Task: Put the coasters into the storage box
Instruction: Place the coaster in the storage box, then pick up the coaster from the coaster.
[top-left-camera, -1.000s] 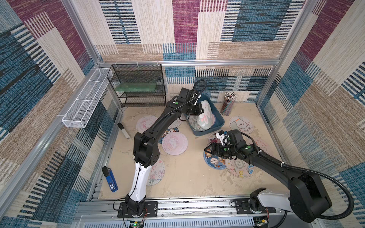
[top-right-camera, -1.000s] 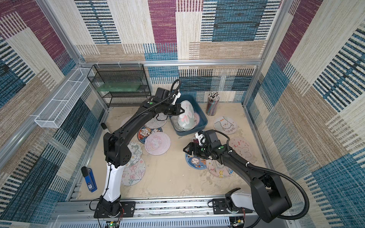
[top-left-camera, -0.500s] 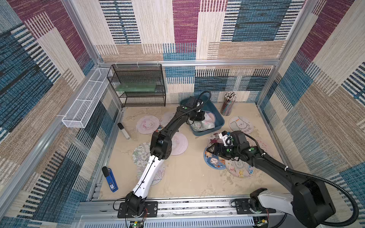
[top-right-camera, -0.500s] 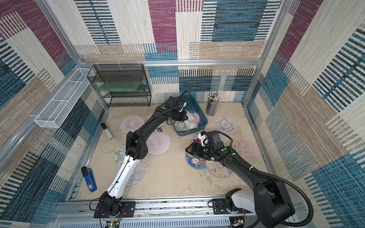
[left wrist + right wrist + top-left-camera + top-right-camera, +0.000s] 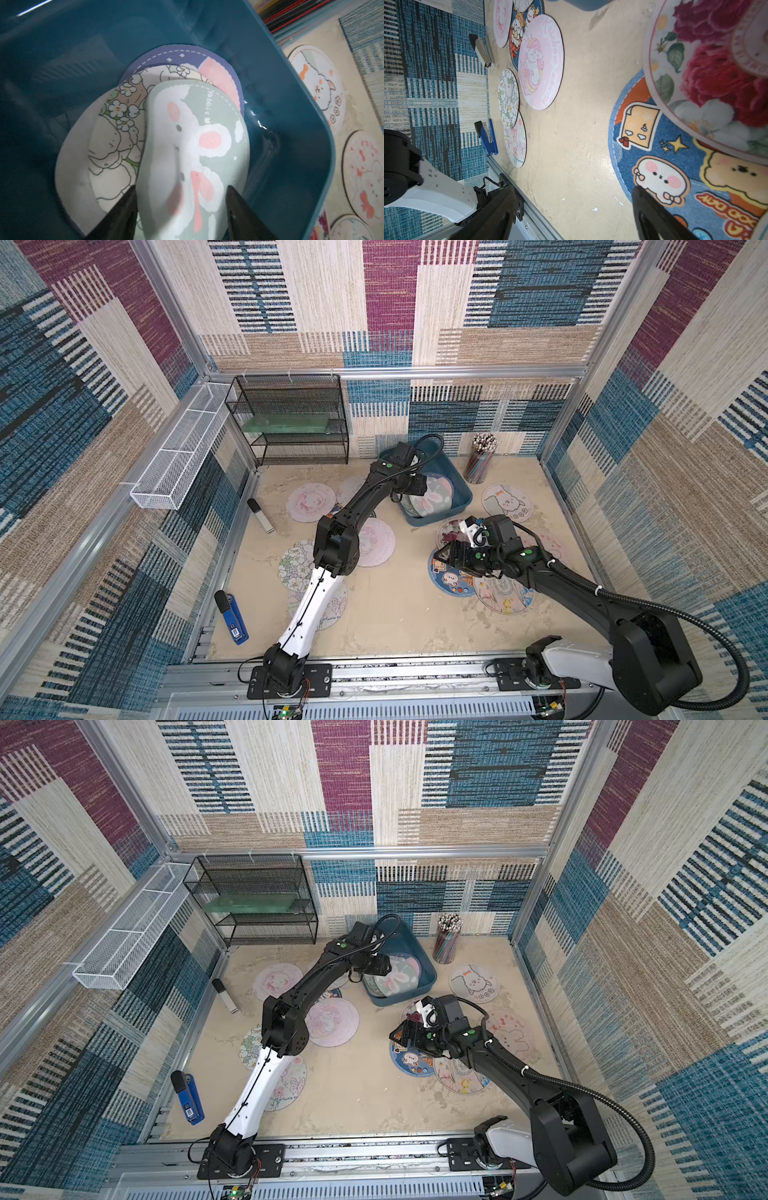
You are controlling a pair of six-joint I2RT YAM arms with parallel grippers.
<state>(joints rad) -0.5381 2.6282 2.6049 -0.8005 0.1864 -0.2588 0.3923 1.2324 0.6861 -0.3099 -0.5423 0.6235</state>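
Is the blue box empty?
No, the storage box holds a green rabbit coaster, a flower coaster and a purple coaster.

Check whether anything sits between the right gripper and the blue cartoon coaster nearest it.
Nothing visible lies between the open right gripper and the near edge of the blue cartoon coaster. A rose-printed coaster overlaps its far side, so lifting might drag that one along.
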